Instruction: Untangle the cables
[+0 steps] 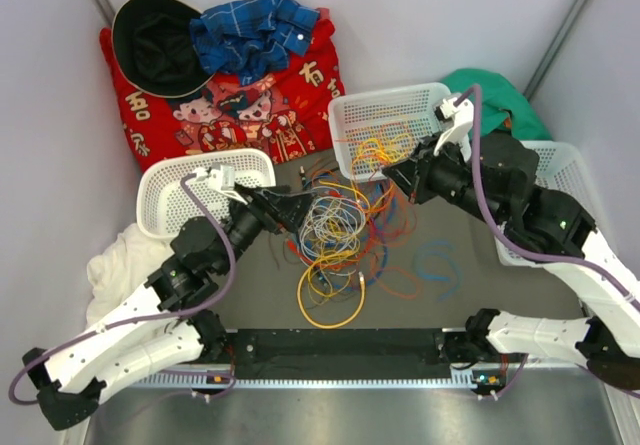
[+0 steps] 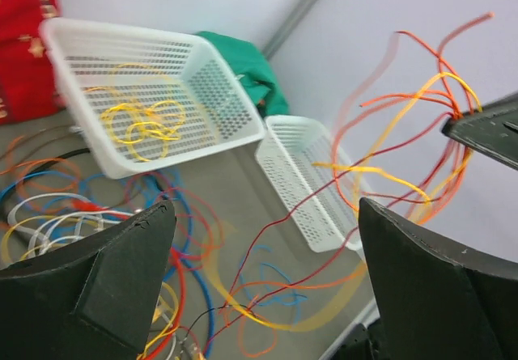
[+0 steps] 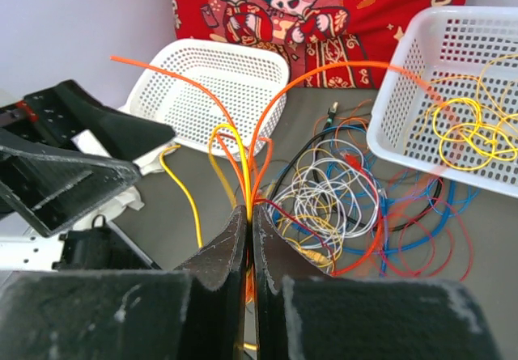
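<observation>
The cables lie as a tangled pile (image 1: 335, 227) of grey-white, yellow, orange, red and blue loops in the middle of the table. A big yellow loop (image 1: 330, 303) reaches toward the near edge. My right gripper (image 1: 396, 173) (image 3: 250, 211) is shut on a bundle of orange, yellow and red cables (image 3: 247, 184), lifted above the pile's right side. From the left wrist view that bundle (image 2: 380, 169) hangs in the air, strung down to the pile. My left gripper (image 1: 306, 211) (image 2: 265, 206) is wide open over the pile's left side, holding nothing.
A white basket (image 1: 352, 115) (image 2: 186, 154) at the back centre holds yellow cables (image 1: 378, 150). Empty white baskets stand at left (image 1: 160, 180) and right (image 1: 568, 165). A red printed cloth (image 1: 300, 100) with a black hat lies at the back, white cloth (image 1: 115, 265) at left, green cloth (image 1: 505, 95) at back right.
</observation>
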Robot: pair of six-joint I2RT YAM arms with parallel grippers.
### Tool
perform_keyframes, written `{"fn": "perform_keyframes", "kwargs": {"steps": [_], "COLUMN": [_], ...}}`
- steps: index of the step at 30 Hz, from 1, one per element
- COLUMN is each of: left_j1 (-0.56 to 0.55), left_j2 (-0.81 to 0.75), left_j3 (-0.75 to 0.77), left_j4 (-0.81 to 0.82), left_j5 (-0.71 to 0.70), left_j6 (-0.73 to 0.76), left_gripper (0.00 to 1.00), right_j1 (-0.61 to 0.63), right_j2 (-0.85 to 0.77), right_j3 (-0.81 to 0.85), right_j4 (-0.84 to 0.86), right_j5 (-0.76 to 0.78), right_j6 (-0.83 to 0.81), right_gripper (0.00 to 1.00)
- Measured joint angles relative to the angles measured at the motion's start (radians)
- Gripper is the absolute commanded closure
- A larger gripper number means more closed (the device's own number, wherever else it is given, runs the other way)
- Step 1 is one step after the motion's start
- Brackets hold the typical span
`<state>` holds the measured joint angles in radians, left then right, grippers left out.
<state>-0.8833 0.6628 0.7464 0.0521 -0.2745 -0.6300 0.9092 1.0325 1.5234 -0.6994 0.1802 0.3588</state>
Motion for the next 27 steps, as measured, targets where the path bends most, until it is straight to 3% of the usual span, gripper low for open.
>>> {"fn": "perform_keyframes", "kwargs": {"steps": [6, 16, 27], "left_j1": [0.0, 0.0, -0.007], "left_j2": [0.063, 0.207, 0.374], "left_j3": [-0.066, -0.23, -0.224], "left_j4": [0.172, 0.404, 0.673], "left_j5": [0.158, 0.283, 0.375], "left_j6": [-0.003, -0.079, -0.089], "left_gripper": [0.04, 0.01, 0.01], "right_j1": [0.0, 0.0, 0.0], "right_j2": [0.0, -0.004, -0.024], "right_j3": [0.025, 0.106, 0.112], "right_j4": [-0.034, -0.058, -0.048], "right_j5": [-0.026, -0.118, -0.216], "right_j6": [0.004, 0.061, 0.137], "right_gripper": [1.0, 1.0, 1.0]}}
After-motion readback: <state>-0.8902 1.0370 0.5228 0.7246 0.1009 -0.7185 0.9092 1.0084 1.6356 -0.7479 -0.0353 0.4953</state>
